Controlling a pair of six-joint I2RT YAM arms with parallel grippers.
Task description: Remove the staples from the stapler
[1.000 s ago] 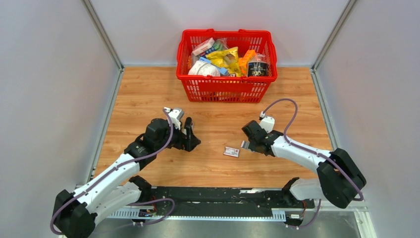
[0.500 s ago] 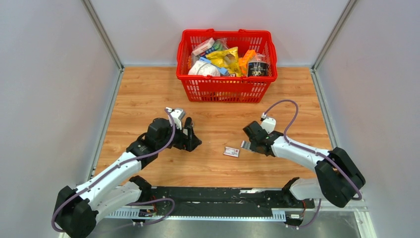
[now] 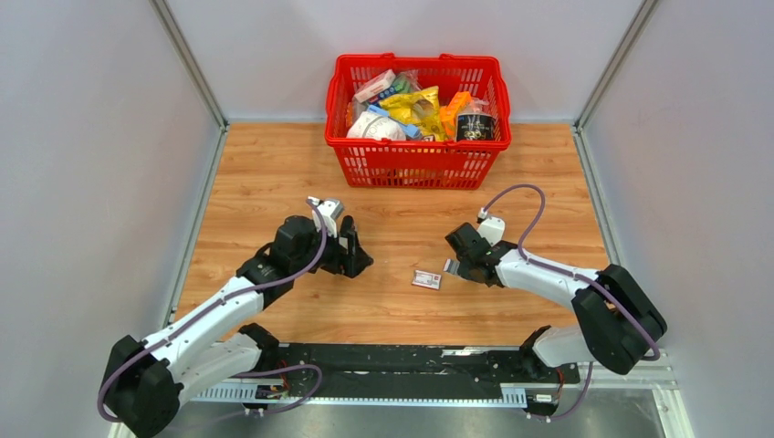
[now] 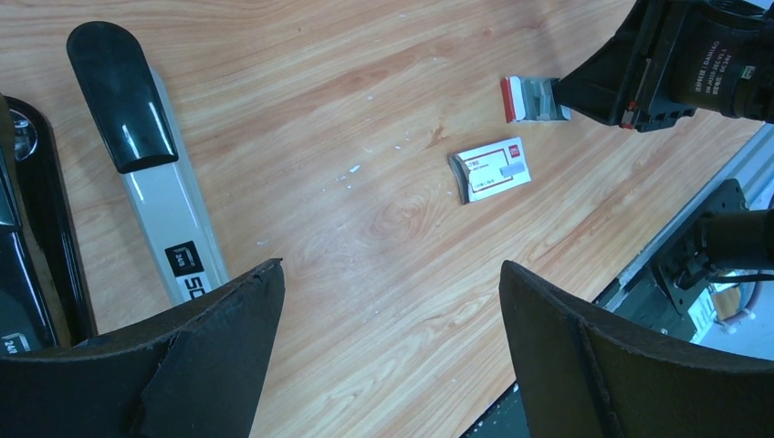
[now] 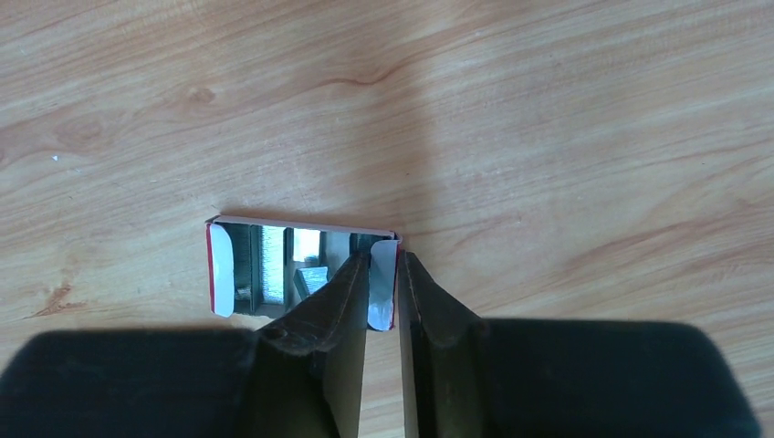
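The staples [image 5: 270, 265] are seen as silvery strips inside a small open tray [image 5: 219, 274] with red edges and white end flaps. The tray rests on the worktop [image 3: 274, 164], right of its middle and nearer the near edge than the far one. The right gripper [image 5: 383, 265] is still slightly open around the tray's end wall, one finger inside and one outside, and the wall is not yet pinched. The coming hold is judged to steady or shift the tray so that it can receive what is taken from the stapler [image 4: 169, 210]. The tray's long axis lies across the fingers, roughly from left to right, with its open face upward. How the strips lie within it cannot be read exactly, though one short piece is tilted. A few pale specks [image 4: 352, 169], possibly loose bits, are scattered on the wood between stapler and tray. The white-and-red sleeve [image 4: 491, 172] lies just beside the tray, toward the left edge. The stapler lies left of the middle, its black-capped end toward the far edge. A black elongated piece [image 4: 41, 246] lies alongside, and it cannot be told whether this is its base or another tool. The left gripper [image 4: 391, 274] hangs above with its fingers spread wide and holds nothing, apparently placed for reaching down. A red basket [image 3: 411, 164] stands at the far edge.
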